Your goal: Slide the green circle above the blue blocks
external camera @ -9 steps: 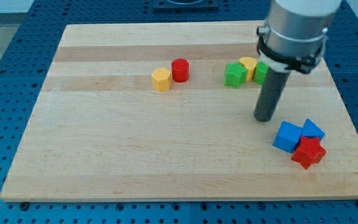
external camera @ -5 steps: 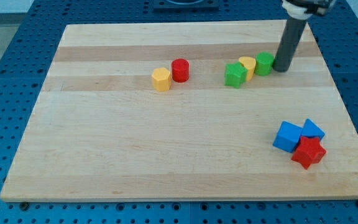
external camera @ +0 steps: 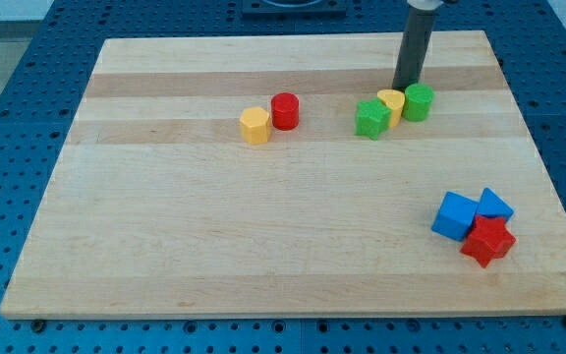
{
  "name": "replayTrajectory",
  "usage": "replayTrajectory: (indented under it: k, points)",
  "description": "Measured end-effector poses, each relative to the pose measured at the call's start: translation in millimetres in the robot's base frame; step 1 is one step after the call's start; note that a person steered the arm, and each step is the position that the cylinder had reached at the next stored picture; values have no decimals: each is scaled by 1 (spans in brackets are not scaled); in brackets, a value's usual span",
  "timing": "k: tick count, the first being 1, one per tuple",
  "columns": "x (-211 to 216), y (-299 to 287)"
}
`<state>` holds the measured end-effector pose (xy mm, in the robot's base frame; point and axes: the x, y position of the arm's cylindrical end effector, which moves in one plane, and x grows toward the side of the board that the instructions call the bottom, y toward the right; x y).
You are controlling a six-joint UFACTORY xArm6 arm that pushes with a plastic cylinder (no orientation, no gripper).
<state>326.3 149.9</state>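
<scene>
My tip [external camera: 405, 88] sits on the board [external camera: 165, 226] just above the seam between the green circle [external camera: 419, 101] and the yellow block [external camera: 392, 101], close to both; whether it touches either, I cannot tell. I carry no jaws: only a plain rod, so there is nothing to open or close.

Target position: the green circle is at the right end of a tight row of three near the view's top, touching the yellow block, which in turn touches a green star-like block [external camera: 371, 118]. The two blue blocks, a blue cube [external camera: 454, 215] and a smaller blue block [external camera: 495, 205], lie together at the view's lower right, packed against a red block [external camera: 487, 241].

Step in hand, as I judge it: get behind the circle and drive it down and to the right.

Notes for doing it well:
- Contact the circle on its upper-left face, not on the seam, or the yellow block will be dragged along.
- Push through the circle's centre; a round block rolls off the rod if struck off-axis.
- Stop short, with the circle above the blue pair and a clear gap, so the cluster is not disturbed.

Unrelated: a yellow hexagon-like block [external camera: 254, 126] and red cylinder [external camera: 284, 111] at the view's centre-left.
</scene>
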Motion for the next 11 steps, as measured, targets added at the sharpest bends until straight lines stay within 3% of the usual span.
replayTrajectory:
  k: [2, 3, 7, 11]
  points:
    - [55, -1]
    - [63, 5]
    - [54, 72]
    - [78, 34]
